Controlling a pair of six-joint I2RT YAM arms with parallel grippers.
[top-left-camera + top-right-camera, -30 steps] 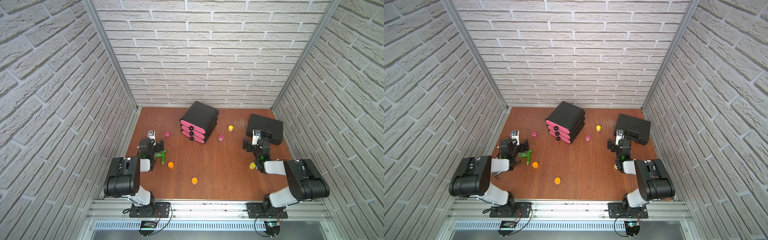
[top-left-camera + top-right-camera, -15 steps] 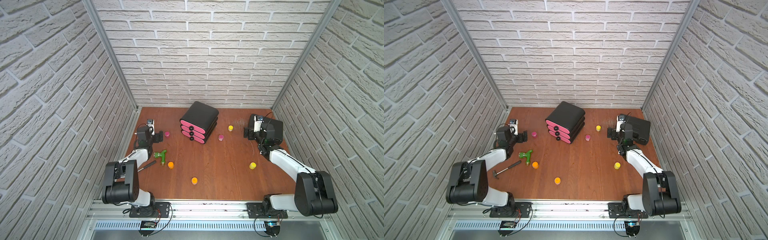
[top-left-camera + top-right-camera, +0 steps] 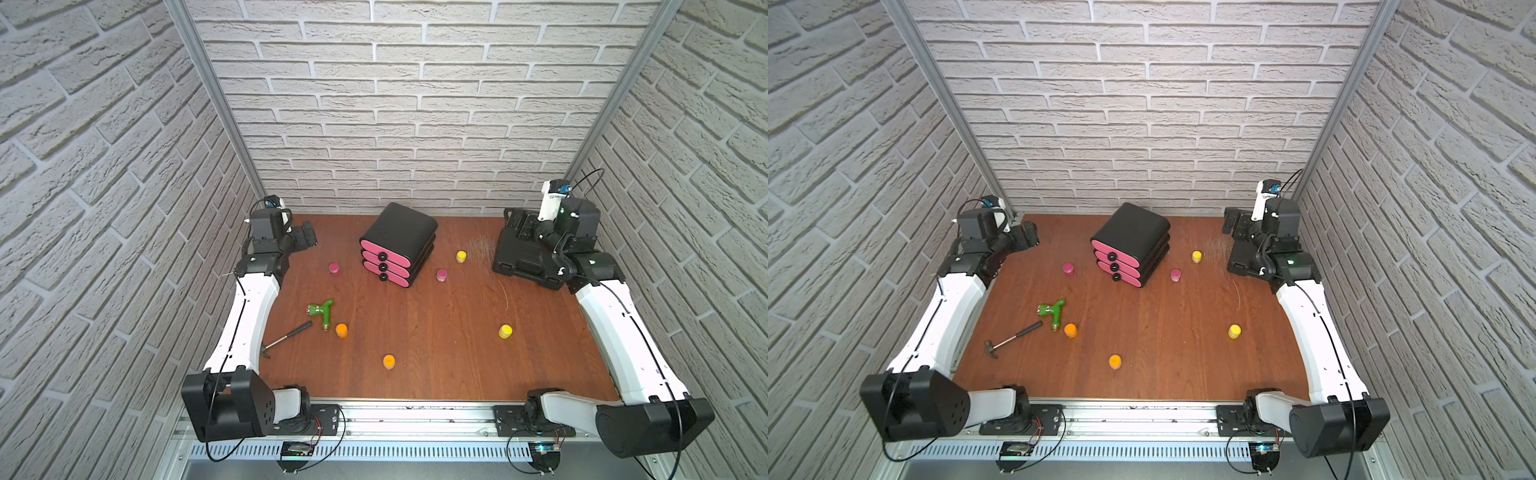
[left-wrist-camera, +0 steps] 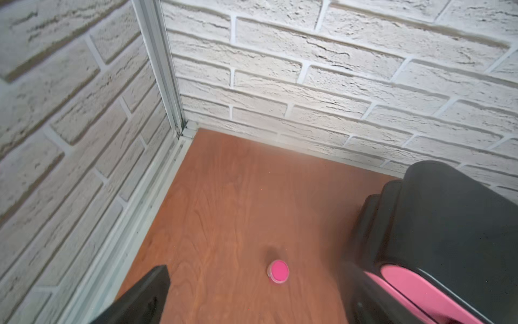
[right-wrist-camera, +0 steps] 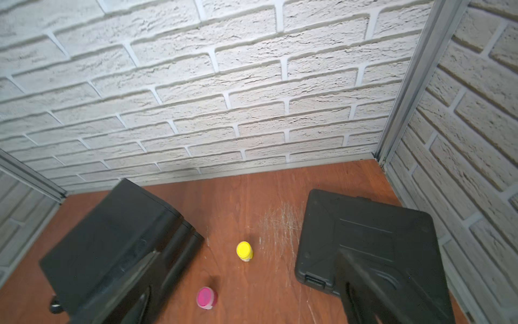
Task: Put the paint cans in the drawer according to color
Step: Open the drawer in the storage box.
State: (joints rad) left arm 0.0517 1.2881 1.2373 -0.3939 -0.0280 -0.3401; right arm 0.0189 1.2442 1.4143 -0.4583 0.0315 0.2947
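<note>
Top views, we log six paint cans (image 3: 341, 330) scattered on table (image 3: 436, 374), drawer (image 3: 384, 259) shut, left gripper (image 3: 308, 237) and right gripper (image 3: 1235, 224) both spread wide, empty.

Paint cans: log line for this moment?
paint cans: all six on table | drawers: all shut | left hand: open, empty | right hand: open, empty, by black case

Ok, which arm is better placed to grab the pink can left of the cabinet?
Left. The left gripper hovers open high above the table on that pink can's side, the can, seen in its wrist view; the right gripper is over the black case, beyond the cabinet.
</note>
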